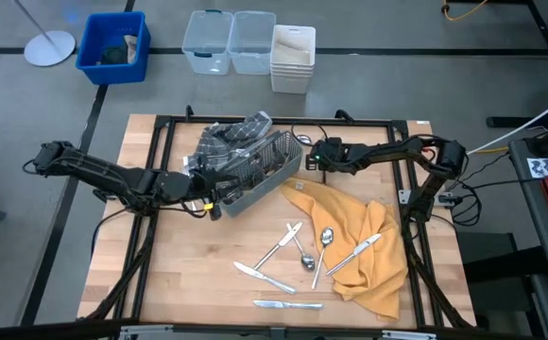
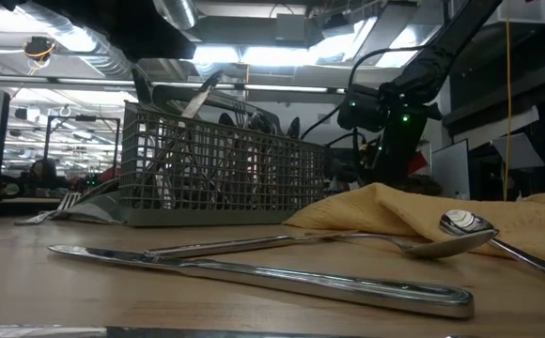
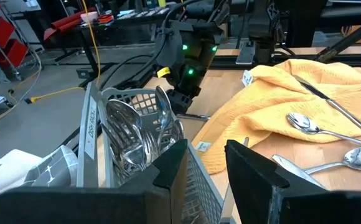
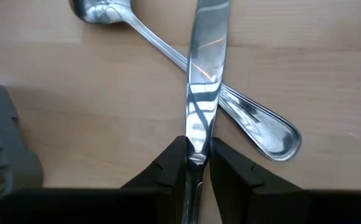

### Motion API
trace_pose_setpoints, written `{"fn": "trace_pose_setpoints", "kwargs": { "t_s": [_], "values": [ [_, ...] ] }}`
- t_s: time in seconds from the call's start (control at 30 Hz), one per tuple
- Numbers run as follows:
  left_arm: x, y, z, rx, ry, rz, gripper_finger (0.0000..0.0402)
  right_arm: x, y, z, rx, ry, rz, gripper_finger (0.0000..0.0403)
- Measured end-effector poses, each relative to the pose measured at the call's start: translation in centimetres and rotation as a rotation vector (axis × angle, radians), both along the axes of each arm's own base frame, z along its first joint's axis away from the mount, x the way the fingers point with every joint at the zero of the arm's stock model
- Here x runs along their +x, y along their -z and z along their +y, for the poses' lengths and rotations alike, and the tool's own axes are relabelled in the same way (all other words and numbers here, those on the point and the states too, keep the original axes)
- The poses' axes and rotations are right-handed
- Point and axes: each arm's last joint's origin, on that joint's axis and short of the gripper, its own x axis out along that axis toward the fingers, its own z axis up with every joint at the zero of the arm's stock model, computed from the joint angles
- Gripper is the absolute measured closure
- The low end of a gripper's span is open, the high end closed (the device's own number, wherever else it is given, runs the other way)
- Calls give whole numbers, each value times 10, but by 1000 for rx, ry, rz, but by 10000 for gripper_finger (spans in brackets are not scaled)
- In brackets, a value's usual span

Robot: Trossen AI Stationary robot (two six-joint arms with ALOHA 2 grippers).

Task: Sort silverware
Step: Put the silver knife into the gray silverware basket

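Right gripper (image 4: 197, 163) sits beside the grey wire-mesh caddy (image 1: 255, 168), fingers clamped on a slim, mirror-bright silver table knife (image 4: 204, 74) crossing over a shiny silver spoon (image 4: 187, 62) on the wooden tabletop (image 1: 189, 274). Left gripper (image 3: 205, 168) at the caddy's other end, fingers apart above it; more polished cutlery (image 3: 137, 134) lies piled inside.

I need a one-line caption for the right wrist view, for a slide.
Right gripper shut on a table knife, its blade crossing over a spoon lying on the wooden table.

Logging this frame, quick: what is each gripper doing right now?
Left gripper: open, above the caddy's rim.
Right gripper: shut on a knife.
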Motion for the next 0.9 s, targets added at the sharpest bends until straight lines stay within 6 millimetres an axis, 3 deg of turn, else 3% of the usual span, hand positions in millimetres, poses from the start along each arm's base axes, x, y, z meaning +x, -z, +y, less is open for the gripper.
{"fn": "trace_pose_setpoints", "kwargs": {
  "t_s": [0.77,0.9],
  "values": [
    [-1,2,0,6,0,24,302,-2,0,1,-5,-142,72,331],
    [-1,2,0,6,-1,24,302,-2,0,1,-3,-174,80,348]
  ]
}}
